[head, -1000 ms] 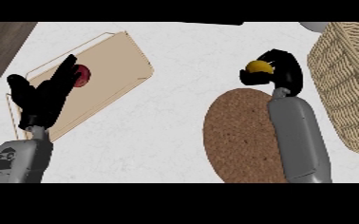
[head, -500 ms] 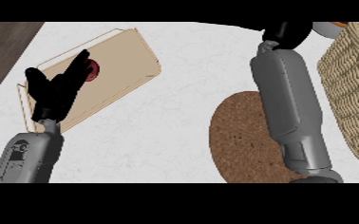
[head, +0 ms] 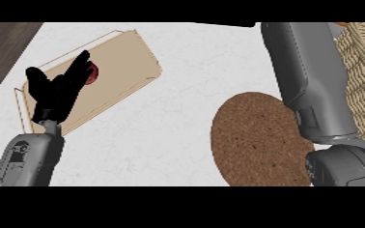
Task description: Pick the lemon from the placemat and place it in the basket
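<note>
Head view: the right forearm [head: 306, 82] is stretching over the table [head: 185, 67] past the top edge, beside the basket [head: 351, 72].
Its robot hand and the lemon are lying out of sight; the left robot hand [head: 58, 89] is resting open over a tan board [head: 125, 72].

Kitchen setting, white marbled table [head: 178, 140], tan cutting board [head: 118, 72], round brown placemat [head: 253, 140], wicker basket [head: 353, 53]

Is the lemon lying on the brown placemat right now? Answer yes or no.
No: the round brown placemat shows only its bare surface, with no lemon on it.
</note>
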{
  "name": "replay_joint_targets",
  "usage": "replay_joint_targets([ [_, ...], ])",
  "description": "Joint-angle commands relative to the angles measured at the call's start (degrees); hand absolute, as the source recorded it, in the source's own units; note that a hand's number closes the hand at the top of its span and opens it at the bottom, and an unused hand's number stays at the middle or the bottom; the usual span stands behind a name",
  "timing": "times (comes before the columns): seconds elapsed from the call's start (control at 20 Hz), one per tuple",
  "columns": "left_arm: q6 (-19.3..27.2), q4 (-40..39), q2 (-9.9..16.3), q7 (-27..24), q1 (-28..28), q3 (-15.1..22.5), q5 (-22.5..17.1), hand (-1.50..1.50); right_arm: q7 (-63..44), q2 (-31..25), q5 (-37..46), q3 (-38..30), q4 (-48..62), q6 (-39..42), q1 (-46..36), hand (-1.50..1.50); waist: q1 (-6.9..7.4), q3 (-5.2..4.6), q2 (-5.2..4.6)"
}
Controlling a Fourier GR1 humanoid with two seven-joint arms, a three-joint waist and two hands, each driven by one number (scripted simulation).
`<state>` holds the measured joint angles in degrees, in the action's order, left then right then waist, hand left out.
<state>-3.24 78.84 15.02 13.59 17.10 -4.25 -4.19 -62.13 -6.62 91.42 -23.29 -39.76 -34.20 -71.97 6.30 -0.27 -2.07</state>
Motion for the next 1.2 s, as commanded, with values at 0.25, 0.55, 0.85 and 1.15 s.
replay_joint_targets([
  [0.25, 0.2, 0.9, 0.5, 2.1, 1.4, -0.5, -0.3, 0.0, -12.3, -8.3, 9.9, -4.4, 8.9, -0.9, -8.9, 1.5, -0.82, 0.16, 0.06],
  [0.55, 1.9, 0.1, -0.7, 0.3, 0.4, -0.2, 1.0, 0.0, -15.8, -12.7, 16.1, -6.2, 13.0, 2.0, -9.5, 1.5, -1.03, 0.1, -0.09],
  [0.85, 1.3, 0.6, -0.2, 0.6, -1.3, -1.0, 0.3, 0.0, -17.3, -16.1, 19.0, -8.8, 14.3, 1.5, -7.4, 1.5, -2.05, 0.23, 0.47],
  [1.15, 0.3, -0.1, 1.3, 0.3, -1.7, -2.3, 0.0, 0.0, -17.2, -16.1, 20.2, -11.4, 14.5, -0.1, -4.7, 1.5, -3.14, 0.27, 0.81],
])
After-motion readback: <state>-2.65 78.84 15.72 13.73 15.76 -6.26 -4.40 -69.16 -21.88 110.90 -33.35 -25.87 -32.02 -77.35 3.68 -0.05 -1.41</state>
